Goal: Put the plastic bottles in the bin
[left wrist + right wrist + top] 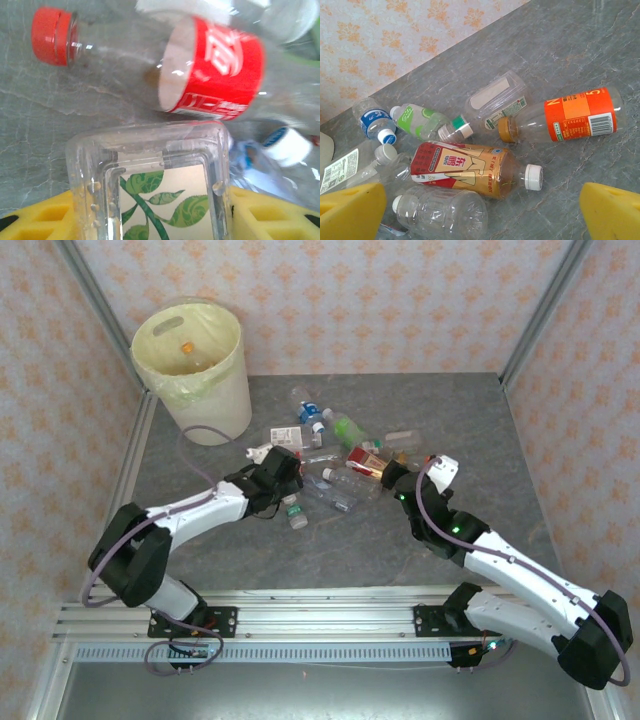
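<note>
Several plastic bottles (335, 455) lie in a heap at mid-table. My left gripper (280, 478) is at the heap's left side. In the left wrist view it (150, 222) is shut on a clear square bottle with a green leaf label (150, 175), both yellow pads (45, 217) pressed on its sides. Just beyond lies a red-label bottle (215, 67) with a red cap (50, 35). My right gripper (415, 472) hangs open over the heap's right side; below it lie a red-and-gold bottle (465, 167) and a clear bottle (440, 212). The bin (215, 405) stands at the back left.
An orange-label bottle (575, 117), a green-label one (417, 120) and a blue-label one (372, 122) lie farther out. Something orange (186, 346) shows inside the bin's liner. Wallpapered walls close the back and sides. Bare grey table lies right of the heap.
</note>
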